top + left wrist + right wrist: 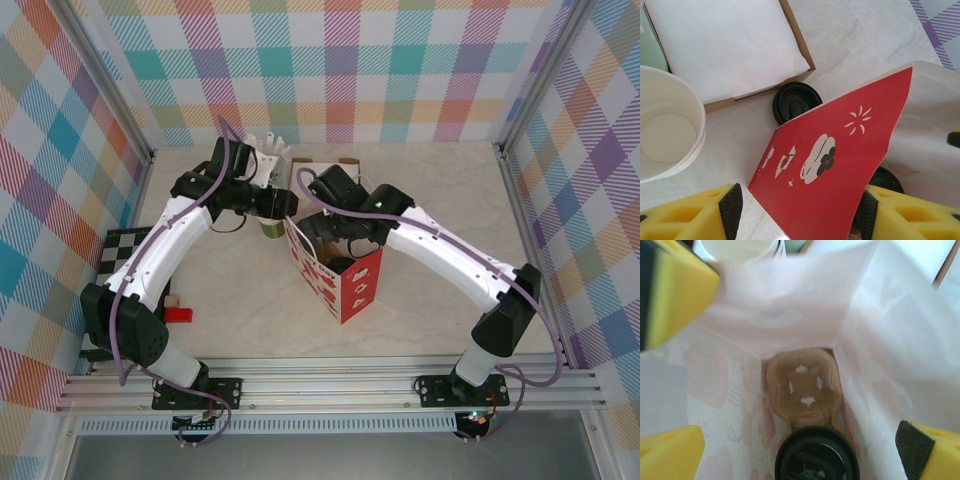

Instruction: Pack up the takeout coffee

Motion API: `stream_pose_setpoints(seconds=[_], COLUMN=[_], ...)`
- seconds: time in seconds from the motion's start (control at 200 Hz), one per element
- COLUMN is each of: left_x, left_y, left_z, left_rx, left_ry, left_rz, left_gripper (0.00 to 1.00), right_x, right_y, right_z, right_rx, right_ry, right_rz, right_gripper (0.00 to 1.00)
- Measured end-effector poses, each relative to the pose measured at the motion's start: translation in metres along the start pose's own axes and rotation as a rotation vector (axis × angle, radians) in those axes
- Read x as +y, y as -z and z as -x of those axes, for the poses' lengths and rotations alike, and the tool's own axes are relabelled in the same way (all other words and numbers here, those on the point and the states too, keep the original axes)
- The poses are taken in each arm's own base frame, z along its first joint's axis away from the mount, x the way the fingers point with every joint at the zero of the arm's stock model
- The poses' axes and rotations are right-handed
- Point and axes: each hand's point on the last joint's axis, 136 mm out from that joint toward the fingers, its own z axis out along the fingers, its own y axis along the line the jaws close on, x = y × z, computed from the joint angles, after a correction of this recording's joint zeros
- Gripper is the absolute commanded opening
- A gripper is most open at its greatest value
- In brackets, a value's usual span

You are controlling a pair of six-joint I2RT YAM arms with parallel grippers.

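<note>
Coffee cup (816, 456), black-lidded, sits inside the red paper bag (830, 165), so my right end effector (801, 437) gapes empty; my left end effector (799, 205) straddles its wall, grip unclear.

White-shelled left arm (165, 240) and right arm (455, 260), black joints — purple cables (122, 300) alongside — left tool (800, 192) with yellow fingers (685, 220), black pads (731, 209).

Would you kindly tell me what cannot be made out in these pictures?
Right wrist view: the takeout coffee, its cup hidden under its own black lid, which the bottom edge cuts.
Top view: the inside of the red bag, covered by the right arm.
Left wrist view: a dark round thing, half behind the bag's red wall; unidentifiable.
Left wrist view: the cup stack, cut by the left edge.
</note>
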Motion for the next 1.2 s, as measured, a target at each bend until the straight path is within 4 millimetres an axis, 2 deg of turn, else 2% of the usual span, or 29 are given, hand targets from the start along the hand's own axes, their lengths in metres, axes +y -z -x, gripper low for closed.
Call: stream_pose_setpoints(seconds=[0.21,0.465,0.54,0.675,0.87,0.945,1.025,1.11,1.2], left_x=[0.0,0.0,0.0,0.0,-0.006,-0.009,-0.01,-0.011,0.0], left_y=[0.0,0.0,0.0,0.001,0.016,0.025,0.031,0.032,0.029], left_z=[0.0,0.0,0.0,0.0,0.012,0.023,0.032,0.039,0.043], left_rx=[0.0,0.0,0.0,-0.001,-0.021,-0.047,-0.066,-0.081,-0.097], left_ry=[0.0,0.0,-0.001,-0.011,-0.052,-0.071,-0.081,-0.07,0.008], left_rz=[0.0,0.0,-0.001,0.002,0.01,0.019,0.029,0.03,0.081], left_gripper=[0.63,0.65,0.67,0.7,0.72,0.73,0.77,0.92,0.99], right_x=[0.001,0.012,0.017,0.02,0.012,0.0,-0.016,-0.034,-0.051], right_y=[0.028,0.033,0.041,0.076,0.155,0.175,0.18,0.173,0.156], right_z=[0.024,0.037,0.04,0.054,0.071,0.069,0.059,0.036,-0.002], right_rx=[-0.142,-0.224,-0.263,-0.394,-0.614,-0.639,-0.617,-0.542,-0.421], right_ry=[0.009,0.016,0.015,0.01,-0.018,-0.063,-0.145,-0.256,-0.393], right_rz=[0.041,0.11,0.154,0.225,0.311,0.291,0.244,0.193,0.145], right_gripper=[1.0,1.0,1.0,1.0,1.0,1.0,1.0,1.0,1.0])
